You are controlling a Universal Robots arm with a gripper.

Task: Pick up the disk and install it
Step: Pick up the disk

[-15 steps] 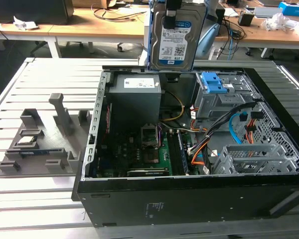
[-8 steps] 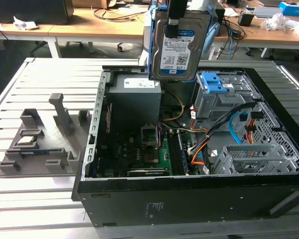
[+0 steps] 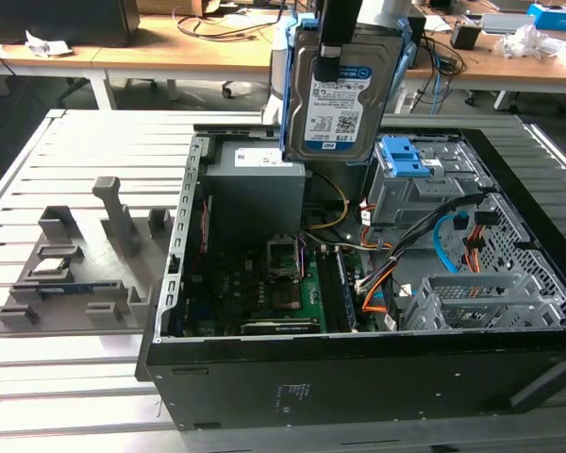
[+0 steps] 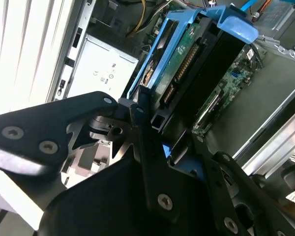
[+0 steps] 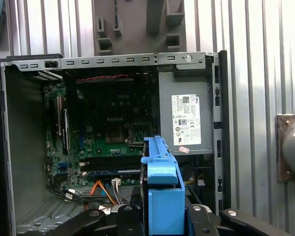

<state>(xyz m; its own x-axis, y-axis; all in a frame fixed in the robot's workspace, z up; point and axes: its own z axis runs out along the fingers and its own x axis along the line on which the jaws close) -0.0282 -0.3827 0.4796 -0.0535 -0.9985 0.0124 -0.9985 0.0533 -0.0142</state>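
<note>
We see the end effector (image 3: 331, 58) clamped on the disk (image 3: 335, 99), holding it upright, label toward the exterior camera, in the air above the far part of the open computer case (image 3: 358, 382). The case lies on the slatted counter (image 3: 66, 377). A grey fixture (image 3: 75, 269) sits just beside the case, on the exterior view's left.
</note>
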